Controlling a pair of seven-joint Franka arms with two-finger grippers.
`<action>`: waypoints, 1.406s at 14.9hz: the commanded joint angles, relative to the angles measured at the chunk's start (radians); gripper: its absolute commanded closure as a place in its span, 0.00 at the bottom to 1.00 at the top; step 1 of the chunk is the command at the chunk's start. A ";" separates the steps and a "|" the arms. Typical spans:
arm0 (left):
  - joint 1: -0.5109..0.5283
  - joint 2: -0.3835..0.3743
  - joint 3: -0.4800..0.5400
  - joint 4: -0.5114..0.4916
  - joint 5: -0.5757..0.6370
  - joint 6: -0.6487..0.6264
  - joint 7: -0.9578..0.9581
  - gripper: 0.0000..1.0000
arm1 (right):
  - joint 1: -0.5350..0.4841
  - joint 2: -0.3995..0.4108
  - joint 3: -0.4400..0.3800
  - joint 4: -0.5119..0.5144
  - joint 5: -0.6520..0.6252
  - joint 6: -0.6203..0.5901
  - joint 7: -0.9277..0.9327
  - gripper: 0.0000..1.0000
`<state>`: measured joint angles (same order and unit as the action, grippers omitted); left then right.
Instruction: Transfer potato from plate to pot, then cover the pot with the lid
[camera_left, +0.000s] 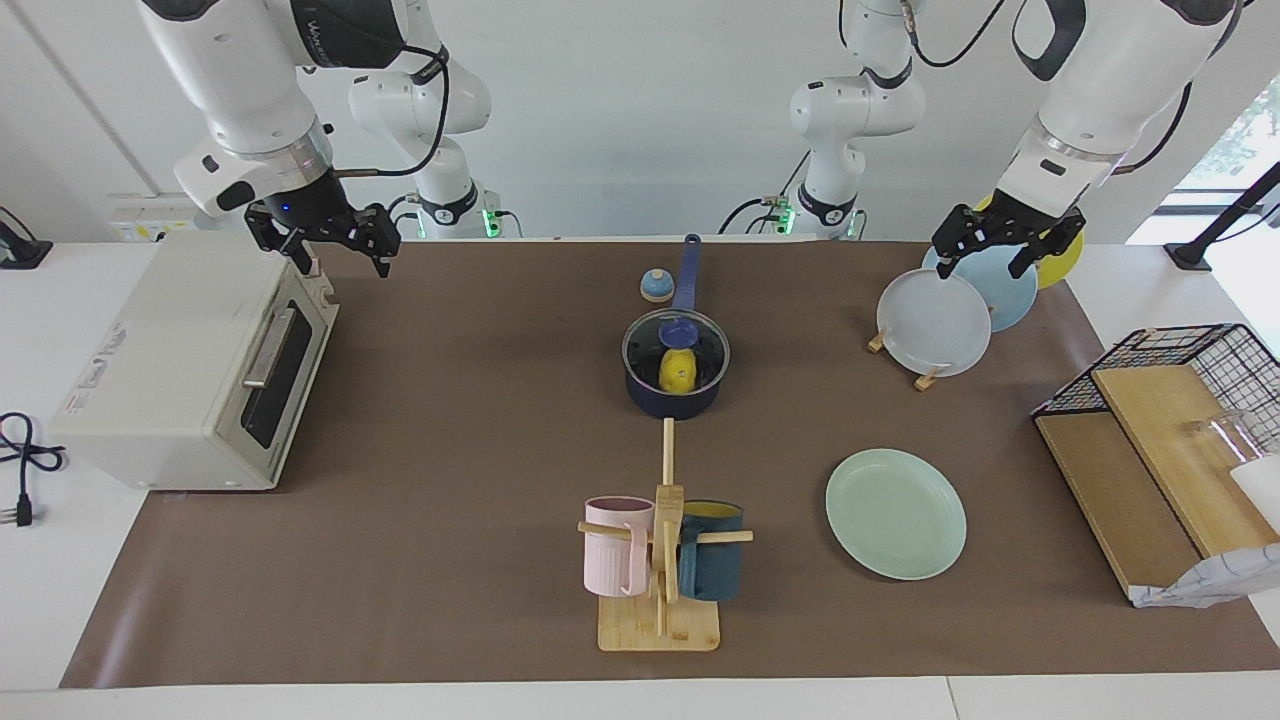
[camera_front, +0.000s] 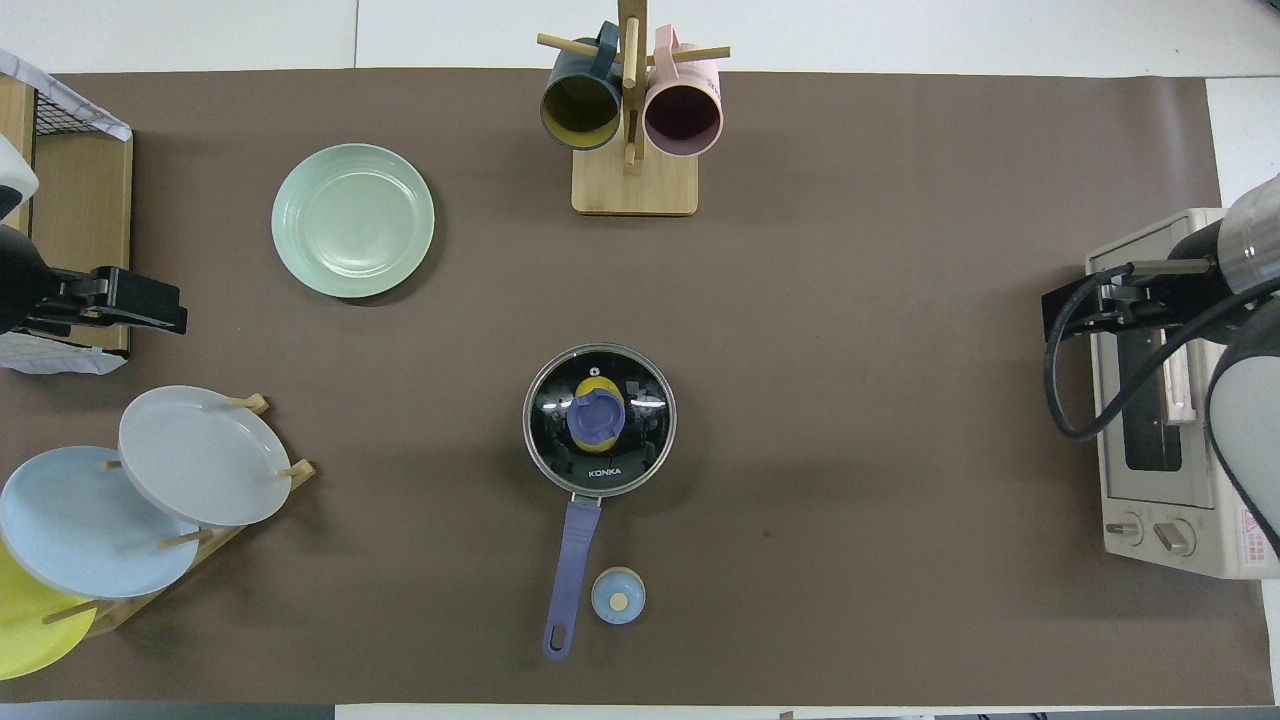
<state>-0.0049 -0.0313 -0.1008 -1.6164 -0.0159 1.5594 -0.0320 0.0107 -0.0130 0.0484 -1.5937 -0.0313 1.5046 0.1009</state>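
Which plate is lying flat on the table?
The mint-green plate, alone beside the mug rack. The grey plate, light blue plate and yellow plate all stand upright in their wooden rack, near the left pincer.

Only one word can be read clearly — "KONKA", in white capital letters on the glass of the lid (camera_front: 600, 420), near its rim on the side toward the handle of the pot (camera_front: 572, 570); it shows in the overhead view. On the upper link of the right arm (camera_left: 345, 30) there is some white lettering, but it is cut off and I cannot read it with certainty. The toaster oven (camera_front: 1175, 400) carries a small red-and-white warning label with a triangle sign near its knobs — the words on it are too small to read.
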 joint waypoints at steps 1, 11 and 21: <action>0.014 -0.027 -0.008 -0.030 0.007 0.008 -0.006 0.00 | -0.018 0.013 0.010 0.032 0.005 -0.023 -0.038 0.00; 0.014 -0.027 -0.008 -0.030 0.008 0.008 -0.005 0.00 | -0.054 0.001 0.011 0.029 0.036 -0.003 -0.044 0.00; 0.014 -0.027 -0.008 -0.030 0.008 0.008 -0.006 0.00 | -0.061 -0.002 0.014 0.020 0.034 0.002 -0.046 0.00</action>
<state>-0.0048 -0.0313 -0.1007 -1.6165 -0.0159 1.5594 -0.0320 -0.0360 -0.0129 0.0563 -1.5689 -0.0115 1.4992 0.0693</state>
